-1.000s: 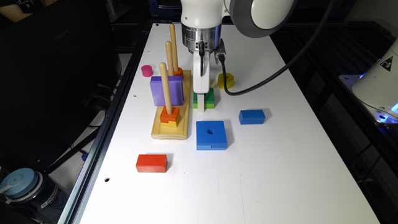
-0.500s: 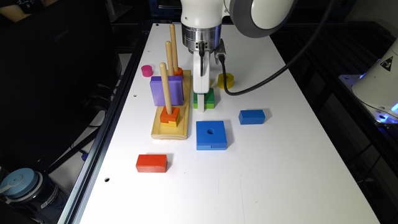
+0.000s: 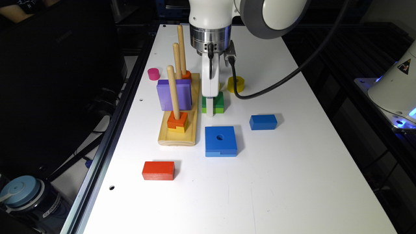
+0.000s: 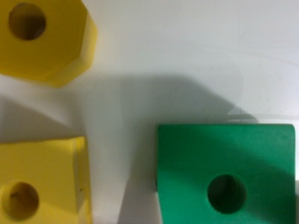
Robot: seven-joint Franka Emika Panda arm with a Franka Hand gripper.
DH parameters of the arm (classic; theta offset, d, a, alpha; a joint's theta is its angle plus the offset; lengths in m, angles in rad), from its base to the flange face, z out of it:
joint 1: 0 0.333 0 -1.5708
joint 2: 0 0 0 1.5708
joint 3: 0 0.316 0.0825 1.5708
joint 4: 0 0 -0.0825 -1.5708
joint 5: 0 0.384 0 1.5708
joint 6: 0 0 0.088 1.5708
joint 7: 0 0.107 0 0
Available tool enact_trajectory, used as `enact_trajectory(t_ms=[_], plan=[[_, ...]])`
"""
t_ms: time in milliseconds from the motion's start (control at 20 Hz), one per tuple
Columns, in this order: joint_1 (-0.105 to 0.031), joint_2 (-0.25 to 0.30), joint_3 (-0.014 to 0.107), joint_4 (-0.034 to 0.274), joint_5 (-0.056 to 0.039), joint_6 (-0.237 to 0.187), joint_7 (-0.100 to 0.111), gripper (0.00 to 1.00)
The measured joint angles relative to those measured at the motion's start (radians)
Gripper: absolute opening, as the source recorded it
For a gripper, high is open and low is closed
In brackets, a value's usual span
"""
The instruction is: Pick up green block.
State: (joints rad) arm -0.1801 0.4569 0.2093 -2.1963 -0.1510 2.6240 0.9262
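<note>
The green block [image 3: 219, 102] lies flat on the white table, dark green on top and lime green below, with a centre hole. In the wrist view the green block [image 4: 224, 172] is seen close from above, its hole plainly visible. My gripper [image 3: 210, 109] hangs straight down from the wrist, its white tip low against the block's side that faces the exterior camera, hiding part of it. Whether it grips the block cannot be told.
A wooden peg board [image 3: 179, 130] with three pegs, a purple block [image 3: 174, 94] and orange pieces stands at the exterior view's left of the gripper. A yellow ring block [image 3: 235, 84] [image 4: 42, 37] and yellow square block [image 4: 37, 182] lie behind. Nearer lie a blue square block [image 3: 220, 141], blue brick [image 3: 263, 122] and red brick [image 3: 158, 170].
</note>
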Motion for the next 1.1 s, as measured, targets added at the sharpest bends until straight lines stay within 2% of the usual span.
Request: enact_trajectory(t_ms=[350, 600, 1000, 1100], plan=[[0.0, -0.013, 0.002, 0.0, 0.0013, -0.006, 0.0, 0.0], [-0.003, -0.104, 0.016, -0.009, 0.0161, -0.089, 0.0, 0.0], [-0.006, -0.119, 0.018, -0.014, 0.0181, -0.096, -0.001, 0.0], [-0.006, -0.147, 0.02, -0.014, 0.0263, -0.119, -0.003, 0.0]])
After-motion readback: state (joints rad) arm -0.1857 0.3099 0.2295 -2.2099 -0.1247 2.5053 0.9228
